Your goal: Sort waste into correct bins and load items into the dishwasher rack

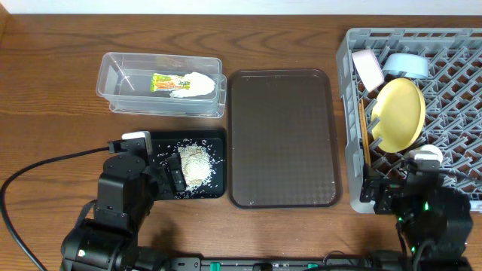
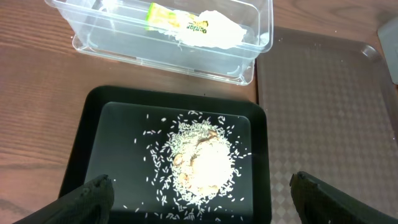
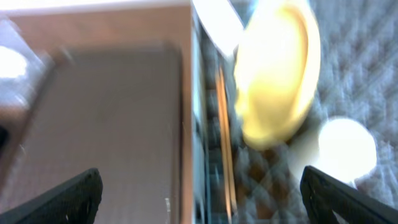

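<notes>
Left hand (image 2: 200, 182): fingers wide apart, gripping nothing, hanging over the black tray (image 2: 118, 124). The rice heap (image 2: 202, 158) lies in that tray, just at 12 o'clock from the fingertips. The wrapper (image 2: 180, 22) lies in the clear tub (image 2: 87, 37) further at 12 o'clock, long axis 9–3.

Right hand (image 3: 200, 175): view blurred, fingers spread, nothing between them. It sits at the rack (image 1: 452, 113), near corner. The yellow plate (image 1: 399, 113) stands on edge at 12–1 o'clock from it, the cup (image 1: 425, 156) near at 1 o'clock, and the chopsticks (image 1: 363, 132) run 12–6 along the rack's left wall.

Judgement: sorting looks finished. If the rice needs tidying, the left arm is nearer.
</notes>
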Controlling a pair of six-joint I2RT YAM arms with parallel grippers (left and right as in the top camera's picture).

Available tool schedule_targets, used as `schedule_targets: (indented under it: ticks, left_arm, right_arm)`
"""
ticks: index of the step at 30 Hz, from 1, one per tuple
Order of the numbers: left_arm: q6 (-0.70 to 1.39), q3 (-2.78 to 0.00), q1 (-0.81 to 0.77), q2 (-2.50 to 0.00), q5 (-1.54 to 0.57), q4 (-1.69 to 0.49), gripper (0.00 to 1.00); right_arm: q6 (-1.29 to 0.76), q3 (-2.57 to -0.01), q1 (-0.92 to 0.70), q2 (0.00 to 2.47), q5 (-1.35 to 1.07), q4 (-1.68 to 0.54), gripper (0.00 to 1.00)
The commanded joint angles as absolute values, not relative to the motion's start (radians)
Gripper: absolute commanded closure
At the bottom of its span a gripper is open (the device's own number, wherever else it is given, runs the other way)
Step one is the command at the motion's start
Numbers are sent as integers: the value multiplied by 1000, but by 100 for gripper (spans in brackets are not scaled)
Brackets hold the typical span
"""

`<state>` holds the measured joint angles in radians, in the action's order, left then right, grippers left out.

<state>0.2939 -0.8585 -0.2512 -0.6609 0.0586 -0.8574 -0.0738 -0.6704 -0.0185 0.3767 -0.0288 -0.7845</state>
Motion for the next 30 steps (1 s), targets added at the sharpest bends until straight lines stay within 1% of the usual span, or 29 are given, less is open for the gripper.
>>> schedule_targets:
  ticks: [1,6,10,13,16,17,30]
  left_arm:
    - [289,-852,-248,-659,56,-860,7]
    - [289,-852,-248,-659,56,-860,7]
    - [289,-852,-248,-659,56,-860,7]
    - [289,-852,-248,-659,56,-860,7]
    - [289,-852,-248,-659,56,-860,7]
    - [289,-852,-248,-659,56,-860,7]
    - [289,-852,-248,-659,56,-860,7]
  right_arm:
    - [-43,-572,-48,256,-15,-688,1]
    - [-37,-349,-47,76,-30,-402,1]
    - [31,-186,-46,6,-80,-186,1]
    - [39,-90,-39,5,-85,-71,1]
    - [39,-4,-26,5,-100,-24,1]
    - [39,-5,-21,5,-103,-75,1]
    - [35,-6,-20,5,-98,-67,1]
